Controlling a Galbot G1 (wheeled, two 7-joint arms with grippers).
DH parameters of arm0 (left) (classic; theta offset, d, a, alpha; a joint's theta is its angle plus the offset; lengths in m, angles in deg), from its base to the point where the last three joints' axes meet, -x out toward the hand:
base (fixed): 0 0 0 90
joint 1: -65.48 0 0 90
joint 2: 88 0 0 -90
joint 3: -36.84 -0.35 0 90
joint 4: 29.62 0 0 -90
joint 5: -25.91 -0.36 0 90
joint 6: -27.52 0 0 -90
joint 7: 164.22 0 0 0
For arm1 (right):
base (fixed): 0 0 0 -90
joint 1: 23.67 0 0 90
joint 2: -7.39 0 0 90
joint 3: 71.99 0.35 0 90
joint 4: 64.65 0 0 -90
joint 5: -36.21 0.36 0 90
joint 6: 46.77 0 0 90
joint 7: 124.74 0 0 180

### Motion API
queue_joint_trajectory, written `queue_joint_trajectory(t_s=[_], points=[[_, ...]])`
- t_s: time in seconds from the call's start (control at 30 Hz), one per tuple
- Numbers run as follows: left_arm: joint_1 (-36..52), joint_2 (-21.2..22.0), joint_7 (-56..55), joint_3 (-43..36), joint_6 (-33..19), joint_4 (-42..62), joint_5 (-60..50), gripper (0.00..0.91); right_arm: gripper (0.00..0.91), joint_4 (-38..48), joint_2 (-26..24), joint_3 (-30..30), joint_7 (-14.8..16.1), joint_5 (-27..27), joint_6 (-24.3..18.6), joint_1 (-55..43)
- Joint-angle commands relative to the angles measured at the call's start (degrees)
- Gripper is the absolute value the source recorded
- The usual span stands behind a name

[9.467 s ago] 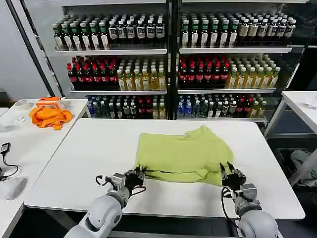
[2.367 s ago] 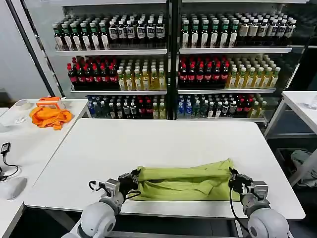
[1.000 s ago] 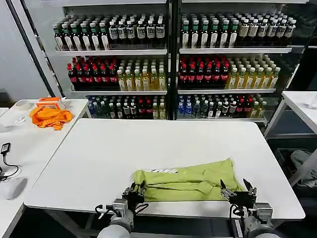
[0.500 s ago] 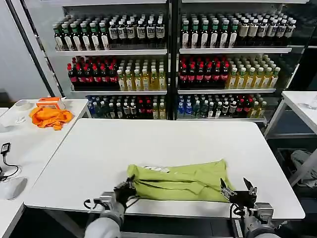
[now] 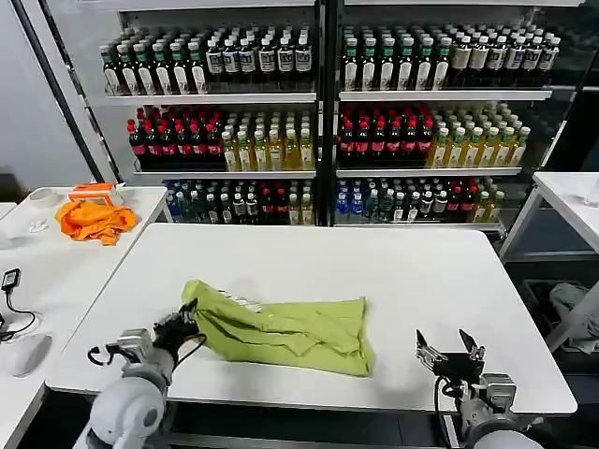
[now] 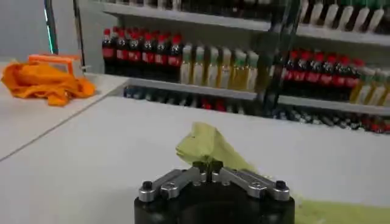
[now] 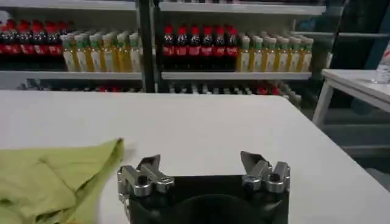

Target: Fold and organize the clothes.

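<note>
Your left tool (image 5: 181, 325) is pinched tight on a corner of the yellow-green T-shirt (image 5: 285, 329), and you can see the cloth poking up between its closed fingers (image 6: 201, 172) in the left wrist view. The T-shirt lies folded in a long strip on the white worktop (image 5: 309, 257), near the front edge and a bit to the left. Your right tool (image 5: 450, 354) is wide open with nothing in it, near the front right of the worktop, apart from the shirt.
</note>
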State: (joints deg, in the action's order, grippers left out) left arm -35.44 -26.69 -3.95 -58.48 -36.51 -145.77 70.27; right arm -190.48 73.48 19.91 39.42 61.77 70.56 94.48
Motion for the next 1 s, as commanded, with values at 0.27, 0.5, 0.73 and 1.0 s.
queue_joint_trajectory(t_s=[0.27, 0.5, 0.73, 1.0], points=[[4.6, 7.4, 0.7, -11.0, -1.9, -6.6, 23.9, 0.020, 0.907, -0.3, -0.2, 1.4, 0.0, 0.2, 0.0, 1.0], [7.9, 12.3, 0.0, -19.7, -2.7, -2.3, 21.5, 0.020, 0.907, 0.1, 0.7, 1.4, 0.1, -0.1, -0.3, 1.2], [10.6, 16.7, -0.1, -26.3, -2.8, 4.6, 17.2, 0.020, 0.907, 0.2, 1.1, 1.1, 0.2, -0.4, -0.4, 0.9], [12.7, 20.0, -0.3, -28.0, -4.1, 11.1, 10.9, 0.907, 0.907, 0.6, 1.6, 0.5, 0.3, -1.0, -0.9, 0.7]])
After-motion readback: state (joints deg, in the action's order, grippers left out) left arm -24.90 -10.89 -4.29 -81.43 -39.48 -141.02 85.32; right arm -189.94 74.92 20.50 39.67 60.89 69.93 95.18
